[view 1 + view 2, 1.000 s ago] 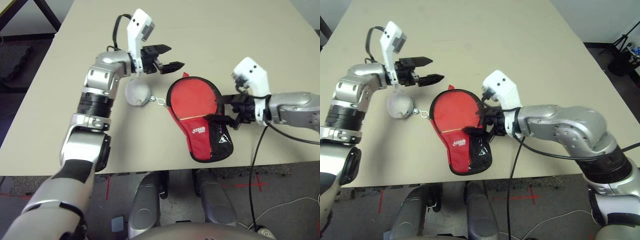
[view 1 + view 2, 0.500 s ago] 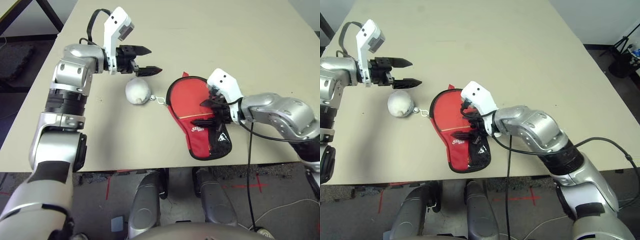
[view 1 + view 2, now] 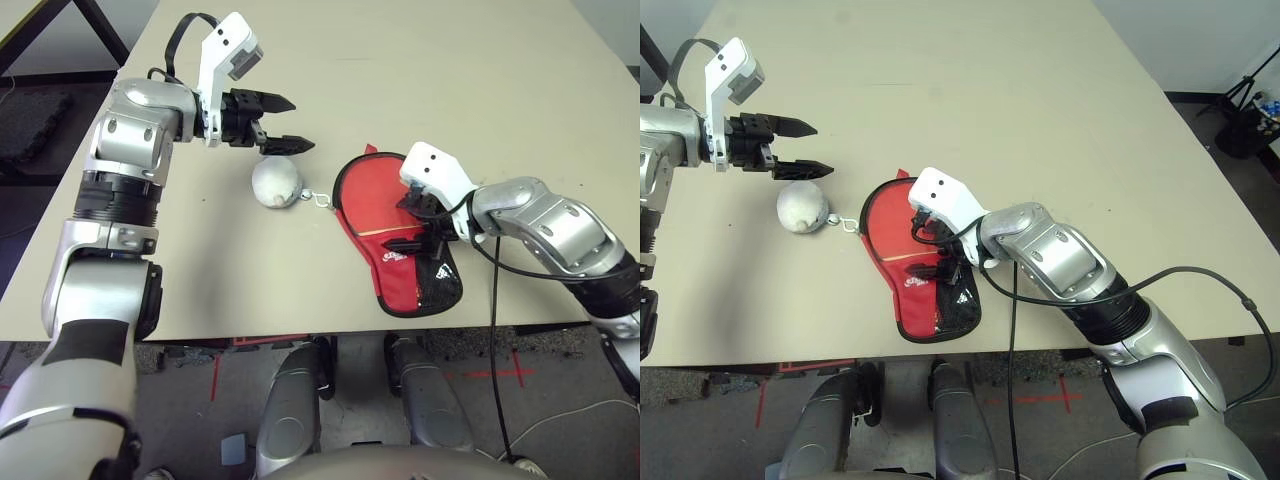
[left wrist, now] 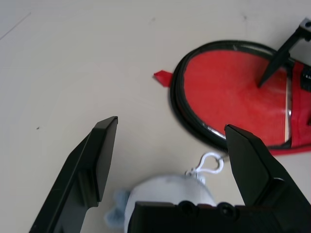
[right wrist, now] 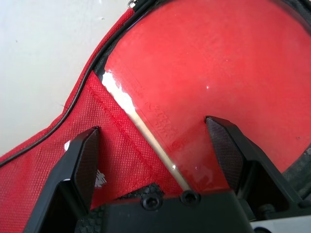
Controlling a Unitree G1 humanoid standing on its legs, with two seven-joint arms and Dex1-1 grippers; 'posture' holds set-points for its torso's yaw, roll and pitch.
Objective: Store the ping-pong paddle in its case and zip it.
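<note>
Ping-pong paddle [image 5: 204, 63] lies in unzipped case [image 3: 405, 285] | right gripper [image 3: 412, 222] fingers open above | left gripper [image 3: 282, 124] fingers open, empty | next: grasp whitish lump with left gripper, zip.

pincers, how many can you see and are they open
2, both open. The left pincer hovers just above the whitish soft lump on the table. The right pincer is down over the red case, where the ping-pong paddle lies.

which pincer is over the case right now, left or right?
The right pincer: open, it sits over the case and the ping-pong paddle in it. The left pincer, also open, hangs above the whitish lump, apart from the case.
</note>
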